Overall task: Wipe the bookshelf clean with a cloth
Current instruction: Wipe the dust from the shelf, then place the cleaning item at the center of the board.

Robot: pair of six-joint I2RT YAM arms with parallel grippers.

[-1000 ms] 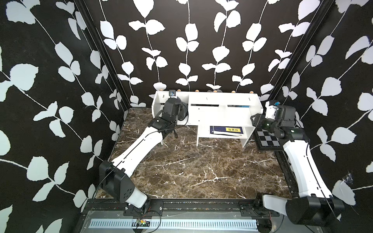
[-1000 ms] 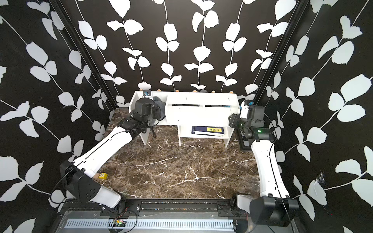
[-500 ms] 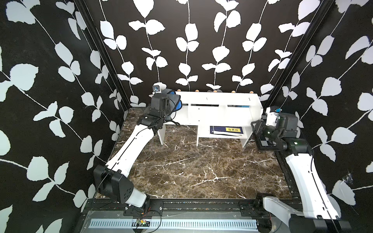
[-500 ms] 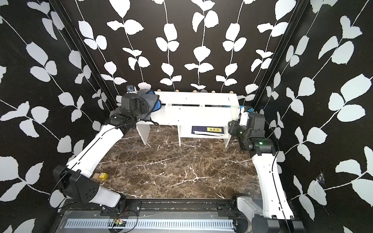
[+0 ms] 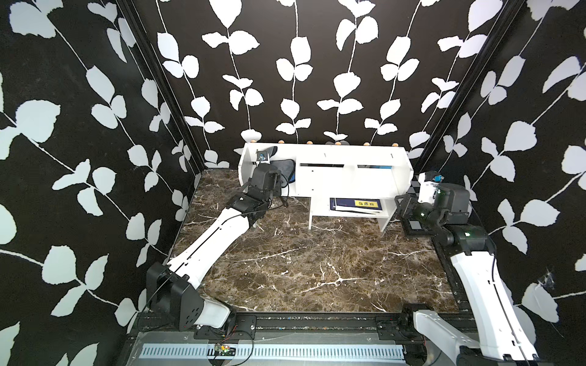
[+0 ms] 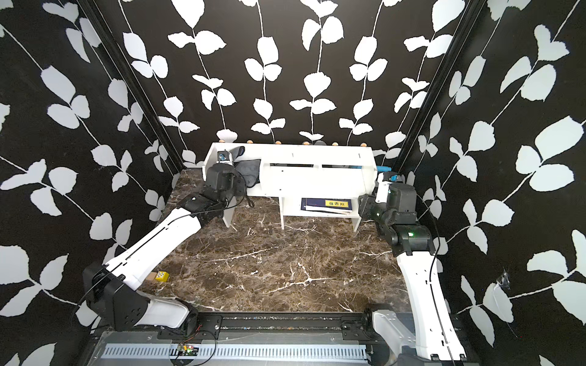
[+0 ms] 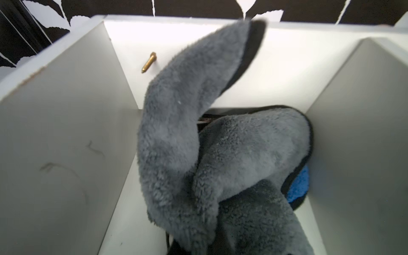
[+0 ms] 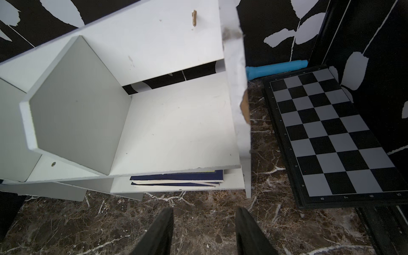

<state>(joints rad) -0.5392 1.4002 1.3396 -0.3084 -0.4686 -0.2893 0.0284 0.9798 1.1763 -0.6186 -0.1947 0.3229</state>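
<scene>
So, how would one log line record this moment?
left end effector: shut on cloth in bookshelf end compartment | right end effector: open, empty, near bookshelf

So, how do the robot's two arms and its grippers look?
Both arms have long white shells with black joints and black shoulder blocks. A thin black cable runs along the left arm and along the right arm, whose black elbow shows a small green light. The right gripper has two flat black fingers.
</scene>
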